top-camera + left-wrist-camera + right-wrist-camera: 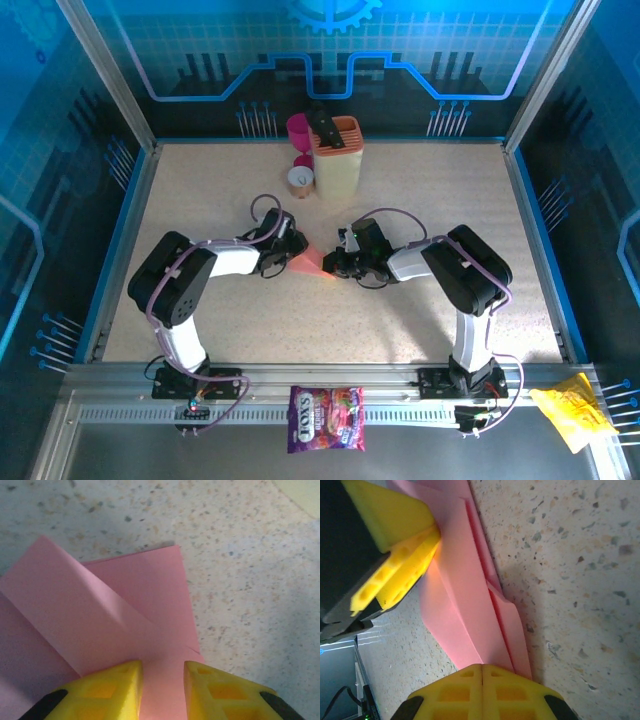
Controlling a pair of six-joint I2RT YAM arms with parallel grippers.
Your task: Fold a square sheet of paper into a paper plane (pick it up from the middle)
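Paper plane (313, 262), half-folded, sits mid-surface (430, 200), between both arms. Its long axis runs left-right, one end toward each pincer. Right pincer (482, 670) is closed tight, and the narrow end of the paper runs into its tips, so it looks pinched there, with the paper up on edge. Left pincer (162, 672) is parted a little; paper passes through the gap with no clamp visible. Left is nearer the wide flap, so I judge the next crease is its job.

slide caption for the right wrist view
Shut right gripper pinches the folded salmon-pink paper sheet, open left gripper at its far end
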